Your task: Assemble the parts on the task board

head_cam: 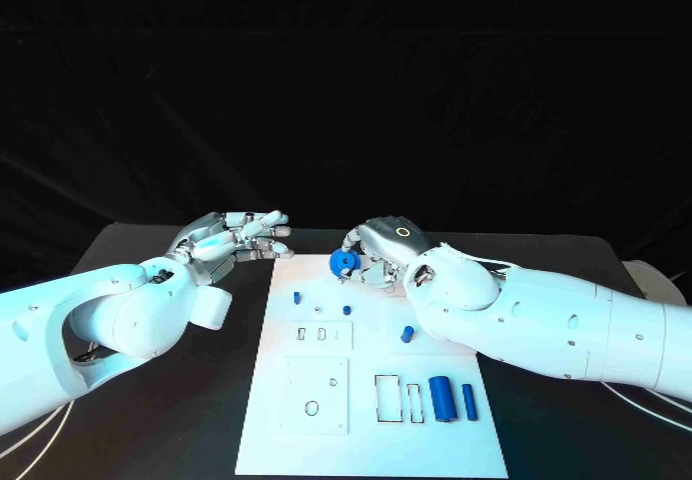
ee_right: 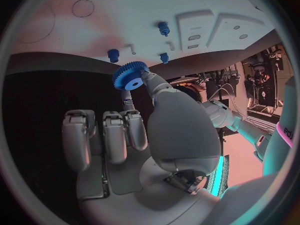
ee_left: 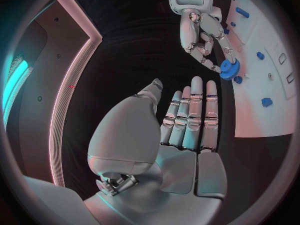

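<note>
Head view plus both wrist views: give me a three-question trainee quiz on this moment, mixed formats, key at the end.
1. True or false: the left hand holds a part.
2. Which hand holds the blue gear? A) left B) right C) neither
3. Fill in: the gear is held over the far edge of the white ____.

Key: 1 false; 2 B; 3 board.

White arms [head_cam: 570, 325], silver robot hand [head_cam: 387, 248]
</note>
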Controlling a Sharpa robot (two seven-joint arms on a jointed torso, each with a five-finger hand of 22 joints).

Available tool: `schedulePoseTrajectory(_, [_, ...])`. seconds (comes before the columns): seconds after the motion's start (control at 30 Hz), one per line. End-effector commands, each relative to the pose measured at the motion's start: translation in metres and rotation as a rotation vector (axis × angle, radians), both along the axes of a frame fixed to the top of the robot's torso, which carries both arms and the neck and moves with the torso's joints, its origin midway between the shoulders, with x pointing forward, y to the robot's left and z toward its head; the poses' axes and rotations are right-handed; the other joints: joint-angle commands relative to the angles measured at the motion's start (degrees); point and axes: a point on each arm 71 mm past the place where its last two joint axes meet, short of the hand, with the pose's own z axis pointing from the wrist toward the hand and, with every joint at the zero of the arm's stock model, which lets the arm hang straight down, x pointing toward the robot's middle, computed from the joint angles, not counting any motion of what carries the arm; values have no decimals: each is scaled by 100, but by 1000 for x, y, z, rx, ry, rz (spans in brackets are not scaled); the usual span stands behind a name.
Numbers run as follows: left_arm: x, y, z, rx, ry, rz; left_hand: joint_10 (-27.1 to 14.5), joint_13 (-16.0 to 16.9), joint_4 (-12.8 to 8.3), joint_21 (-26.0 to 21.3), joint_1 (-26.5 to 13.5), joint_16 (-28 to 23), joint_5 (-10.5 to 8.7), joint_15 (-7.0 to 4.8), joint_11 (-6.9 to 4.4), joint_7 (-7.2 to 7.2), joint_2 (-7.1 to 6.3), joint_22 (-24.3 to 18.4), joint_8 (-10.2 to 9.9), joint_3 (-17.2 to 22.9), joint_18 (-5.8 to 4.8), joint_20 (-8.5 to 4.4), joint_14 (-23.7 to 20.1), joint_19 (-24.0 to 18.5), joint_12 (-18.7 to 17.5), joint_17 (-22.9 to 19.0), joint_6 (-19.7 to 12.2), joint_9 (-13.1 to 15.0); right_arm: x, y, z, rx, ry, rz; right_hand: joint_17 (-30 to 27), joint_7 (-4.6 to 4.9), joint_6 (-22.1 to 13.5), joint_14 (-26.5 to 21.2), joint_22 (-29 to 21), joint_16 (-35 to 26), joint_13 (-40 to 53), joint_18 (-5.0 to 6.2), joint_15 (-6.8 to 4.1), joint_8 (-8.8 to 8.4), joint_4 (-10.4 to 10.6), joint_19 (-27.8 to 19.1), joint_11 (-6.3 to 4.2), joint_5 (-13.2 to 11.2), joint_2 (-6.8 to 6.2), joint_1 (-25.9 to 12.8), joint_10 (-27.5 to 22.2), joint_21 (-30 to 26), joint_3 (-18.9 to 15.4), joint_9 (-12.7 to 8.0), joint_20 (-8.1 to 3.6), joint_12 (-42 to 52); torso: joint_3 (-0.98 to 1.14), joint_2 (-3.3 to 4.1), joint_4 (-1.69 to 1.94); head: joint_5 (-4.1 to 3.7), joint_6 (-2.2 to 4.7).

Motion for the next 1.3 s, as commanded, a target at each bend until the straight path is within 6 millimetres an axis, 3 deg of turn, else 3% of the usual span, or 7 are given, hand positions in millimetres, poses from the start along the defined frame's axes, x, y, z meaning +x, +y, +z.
schedulePoseTrajectory(0.03, [-1,-3,1,-9,-6,-19,-54,5,-19,27,-16,30,8,-12,-2,29,44,4,-27,-26,15,-9,-41,-43,-26,7,-22,6,-1,3,-3,-27,-27,1,1506,-25,78,596,1124,22,865,-43,-53,22,-7,279,-28,34,-3,2,111,32,25,29,-49,27,1,9,4,10,-7])
schedulePoseTrajectory(0.47, [-1,-3,2,-10,-6,-21,-56,6,-18,28,-17,33,9,-11,-1,29,50,4,-29,-26,15,-7,-49,-47,-28,10,-22,7,0,12,-23,-62,36,-4,1506,-25,87,596,1117,22,869,-41,-57,19,0,272,-29,13,-6,-20,115,23,26,33,-53,30,2,8,1,12,-39])
schedulePoseTrajectory(1.3, [-1,-4,2,-10,-4,-24,-56,6,-18,28,-17,33,9,-11,-1,29,50,4,-29,-26,15,-7,-49,-47,-28,10,-22,7,2,17,-29,-83,66,-3,1506,-27,93,596,1114,22,864,-39,-60,11,5,269,-30,-39,-21,-51,112,18,23,37,-57,25,2,1,-4,24,-60])
